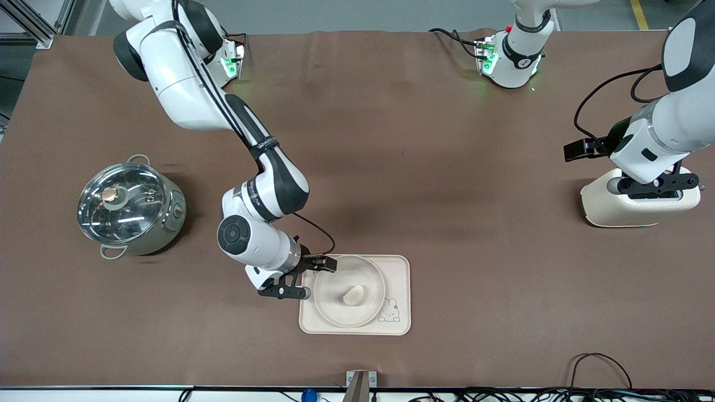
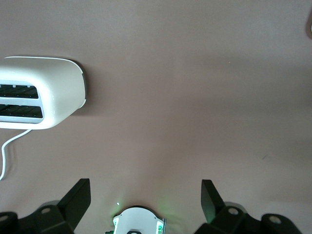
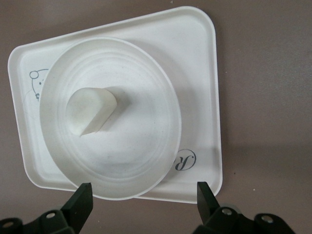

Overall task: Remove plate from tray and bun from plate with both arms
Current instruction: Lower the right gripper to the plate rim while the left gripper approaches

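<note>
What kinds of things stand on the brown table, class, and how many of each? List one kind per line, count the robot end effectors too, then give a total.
Plate: 1
Bun: 1
Tray: 1
Lidded pot: 1
Toaster: 1
End effectors: 2, the left end effector over the toaster's end of the table, the right end effector at the tray's edge, both open
Total: 7

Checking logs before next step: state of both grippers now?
Left gripper: open, empty, over bare table beside the toaster, waiting.
Right gripper: open, empty, at the plate rim; bun on plate.
</note>
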You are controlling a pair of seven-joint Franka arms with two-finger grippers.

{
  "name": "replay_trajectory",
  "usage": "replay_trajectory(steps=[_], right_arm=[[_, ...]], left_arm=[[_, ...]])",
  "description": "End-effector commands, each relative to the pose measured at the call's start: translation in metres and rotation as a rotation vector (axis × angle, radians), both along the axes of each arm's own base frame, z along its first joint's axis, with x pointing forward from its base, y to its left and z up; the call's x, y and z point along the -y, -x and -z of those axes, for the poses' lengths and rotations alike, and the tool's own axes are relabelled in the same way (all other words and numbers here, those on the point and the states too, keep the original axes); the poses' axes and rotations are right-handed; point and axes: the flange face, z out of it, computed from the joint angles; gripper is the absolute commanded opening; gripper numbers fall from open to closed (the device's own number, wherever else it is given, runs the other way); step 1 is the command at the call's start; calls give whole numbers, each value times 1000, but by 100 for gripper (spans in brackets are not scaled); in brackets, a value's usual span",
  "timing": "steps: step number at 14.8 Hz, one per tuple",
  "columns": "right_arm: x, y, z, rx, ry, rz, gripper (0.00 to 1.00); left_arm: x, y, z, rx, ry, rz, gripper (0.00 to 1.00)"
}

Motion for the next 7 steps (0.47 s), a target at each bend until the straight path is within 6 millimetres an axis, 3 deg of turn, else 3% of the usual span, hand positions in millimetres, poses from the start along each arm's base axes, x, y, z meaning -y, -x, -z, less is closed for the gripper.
replay_trajectory(steps=[1, 5, 7], right_arm=[[-4, 5, -15, -11, -28, -4, 94], [-1, -3, -14, 42, -38, 26, 94], [-12, 4, -13, 39, -27, 22, 94]], left_arm=[[-10, -7, 8, -26, 21, -12, 100], [-10, -12, 22, -49, 21, -10, 100], [-11, -14, 26, -56, 21, -14, 100]])
